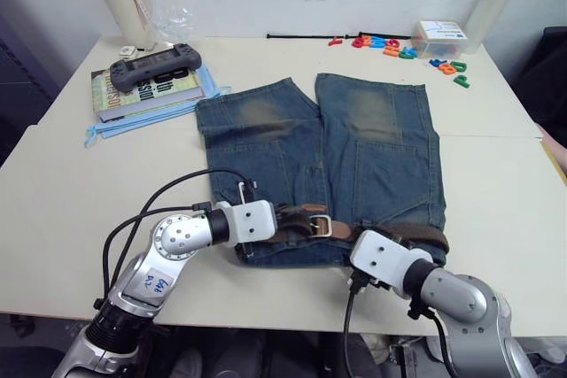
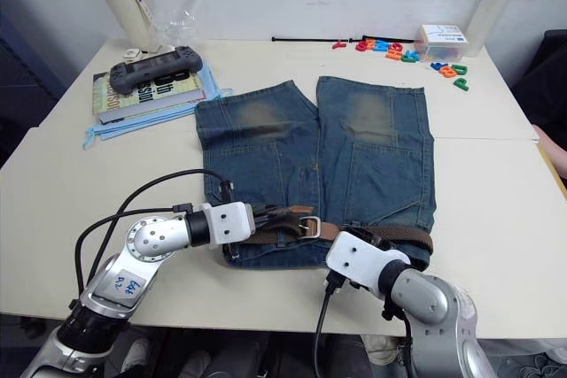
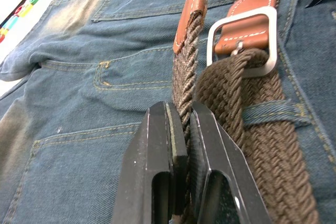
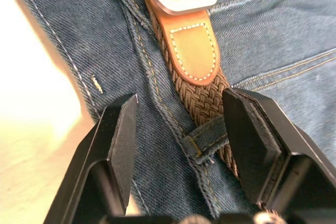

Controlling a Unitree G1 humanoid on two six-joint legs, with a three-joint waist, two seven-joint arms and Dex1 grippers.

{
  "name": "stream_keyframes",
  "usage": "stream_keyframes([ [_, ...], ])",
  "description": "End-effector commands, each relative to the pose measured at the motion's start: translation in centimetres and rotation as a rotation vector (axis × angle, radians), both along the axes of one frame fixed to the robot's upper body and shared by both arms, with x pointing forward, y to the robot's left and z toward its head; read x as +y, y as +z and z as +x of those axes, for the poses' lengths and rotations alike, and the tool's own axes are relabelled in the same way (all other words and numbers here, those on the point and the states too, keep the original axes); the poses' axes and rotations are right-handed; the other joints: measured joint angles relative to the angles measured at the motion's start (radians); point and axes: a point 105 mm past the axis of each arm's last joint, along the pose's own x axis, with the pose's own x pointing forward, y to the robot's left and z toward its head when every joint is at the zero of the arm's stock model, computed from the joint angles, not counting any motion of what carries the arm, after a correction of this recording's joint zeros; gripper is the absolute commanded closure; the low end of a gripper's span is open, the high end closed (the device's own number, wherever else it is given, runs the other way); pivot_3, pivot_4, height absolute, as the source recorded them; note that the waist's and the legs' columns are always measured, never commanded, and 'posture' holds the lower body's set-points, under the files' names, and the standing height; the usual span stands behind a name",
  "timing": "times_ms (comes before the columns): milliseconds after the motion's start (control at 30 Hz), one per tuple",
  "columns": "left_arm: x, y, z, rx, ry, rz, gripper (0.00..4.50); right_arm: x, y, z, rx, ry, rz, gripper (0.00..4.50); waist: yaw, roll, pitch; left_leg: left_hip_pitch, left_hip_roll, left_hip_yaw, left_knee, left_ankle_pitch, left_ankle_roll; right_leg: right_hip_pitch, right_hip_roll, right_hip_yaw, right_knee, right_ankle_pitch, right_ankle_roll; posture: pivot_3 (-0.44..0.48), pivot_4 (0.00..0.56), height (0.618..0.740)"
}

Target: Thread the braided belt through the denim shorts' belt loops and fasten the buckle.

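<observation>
While left tool [image 3: 181, 129] pinches belt [image 3: 184, 85], book [image 1: 146, 88] lies apart.

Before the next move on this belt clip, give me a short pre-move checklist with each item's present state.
1. Left gripper has hold of the braided belt: ok, its fingers are shut on the strap's free end.
2. Strap passed through the buckle: ok, braid runs through the silver frame.
3. Prong seated in the weave: cannot tell.
4. Right gripper free to assist: ok, open, its fingers on either side of the belt and touching nothing.
5. Belt under a belt loop: ok at this loop; other loops cannot tell.
6. Denim shorts flat on the table: ok.
</observation>
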Motion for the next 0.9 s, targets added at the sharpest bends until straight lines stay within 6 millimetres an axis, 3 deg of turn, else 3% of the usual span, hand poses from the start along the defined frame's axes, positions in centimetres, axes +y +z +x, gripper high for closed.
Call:
stream_keyframes([
  [33,-0.3,0.2,0.1,-0.006,-0.01,-0.002,4.5,1.7,3.8,-0.3,-0.198,0.017,0.07,1.71,-0.002,0.0,0.0,0.0,0.0,0.0,0.0,0.001,0.0,0.0,0.0,0.0,0.001,0.0,0.0,0.0,0.15,0.654],
  [200,-0.1,0.1,0.3,0.001,0.011,-0.002,4.5,2.5,4.5,0.3,-0.262,0.008,0.101,1.71,0.0,0.0,0.0,-0.001,-0.001,0.0,0.0,0.002,-0.001,-0.003,0.0,0.0,0.003,0.0,0.0,0.0,0.15,0.654],
  [467,0.2,0.3,0.5,0.009,0.04,-0.012,4.5,2.9,3.9,0.6,-0.273,0.004,0.065,1.71,-0.002,0.0,0.0,-0.002,-0.001,0.001,0.0,0.003,-0.002,-0.007,0.0,0.003,0.008,0.0,-0.001,0.0,0.15,0.654],
  [567,0.5,0.3,0.8,0.015,0.072,-0.02,4.5,2.9,3.6,0.8,-0.265,-0.002,0.056,2.38,-0.002,0.0,0.0,-0.002,-0.001,0.001,0.001,0.004,-0.003,-0.007,0.0,0.003,0.01,0.0,-0.001,0.0,0.15,0.654],
  [733,1.0,0.3,1.0,0.029,0.102,-0.006,4.5,2.8,3.5,1.4,-0.271,-0.005,0.022,4.41,-0.005,0.0,0.0,-0.002,-0.001,0.001,0.002,0.004,-0.003,-0.007,0.0,0.003,0.012,0.0,-0.001,0.0,0.15,0.654],
  [900,1.8,0.4,1.5,0.04,0.151,-0.013,4.5,3.8,4.6,2.4,-0.319,0.021,0.003,4.41,-0.016,-0.001,0.001,-0.002,-0.001,0.001,0.003,0.005,-0.004,-0.008,0.0,0.003,0.014,0.0,-0.001,0.0,0.15,0.654],
])
